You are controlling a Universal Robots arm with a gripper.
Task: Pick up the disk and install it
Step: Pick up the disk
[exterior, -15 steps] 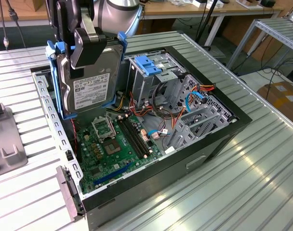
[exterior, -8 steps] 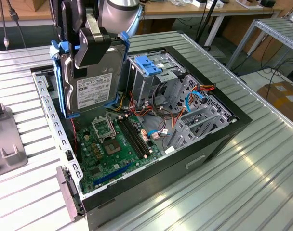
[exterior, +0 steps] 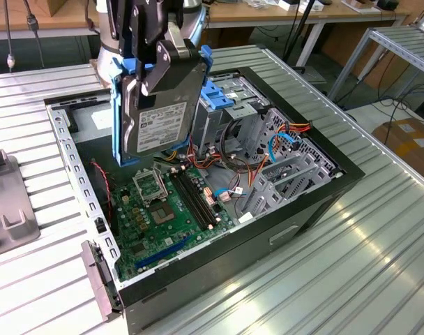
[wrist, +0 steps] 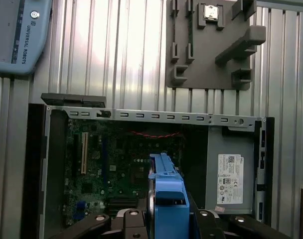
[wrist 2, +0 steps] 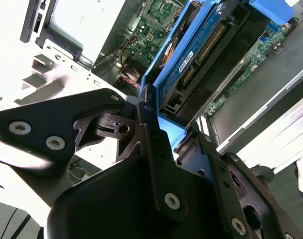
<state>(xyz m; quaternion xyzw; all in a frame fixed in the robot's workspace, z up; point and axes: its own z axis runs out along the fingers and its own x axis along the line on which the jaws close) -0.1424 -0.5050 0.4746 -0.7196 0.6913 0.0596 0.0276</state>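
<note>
In the upper left of the exterior view, the black tool (exterior: 160, 70) is clamped on the slim rectangular disk in its bright blue plastic carrier frame (exterior: 163, 118), holding it upright in the air above the open black computer case (exterior: 337, 174). The disk hangs over the green motherboard (exterior: 156, 216), label facing the camera, just beside the blue plastic drive-bay bracket (exterior: 215, 94) to the exterior view's right. The case rests on the ribbed metal table (exterior: 379, 258). In the first wrist view, the disk's blue frame (wrist: 169, 199) is over the motherboard.
</note>
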